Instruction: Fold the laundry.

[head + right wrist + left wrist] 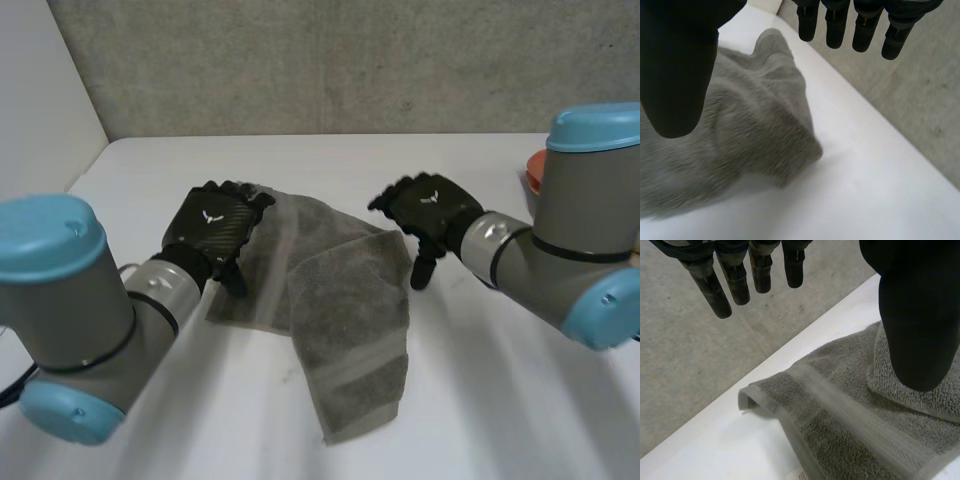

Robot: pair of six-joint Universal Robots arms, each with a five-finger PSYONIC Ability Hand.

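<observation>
A grey towel (pixel 340 310) lies rumpled and partly folded on the white table (pixel 520 400), one end reaching toward the near edge. My left hand (pixel 215 232) hovers over the towel's left part, open, fingers (pixel 725 280) straight and holding nothing. Below it the towel's banded edge (pixel 850 415) has a curled corner (pixel 747 396). My right hand (pixel 430 212) hangs just right of the towel's far right corner, open and empty, with its fingers (pixel 860 25) straight above the bare table. The towel (pixel 740 140) lies under its thumb.
An orange-red object (pixel 537 170) sits at the table's right edge behind my right arm. A grey concrete wall (pixel 320 60) runs along the table's far edge. Bare white table stretches right of the towel and in front of it.
</observation>
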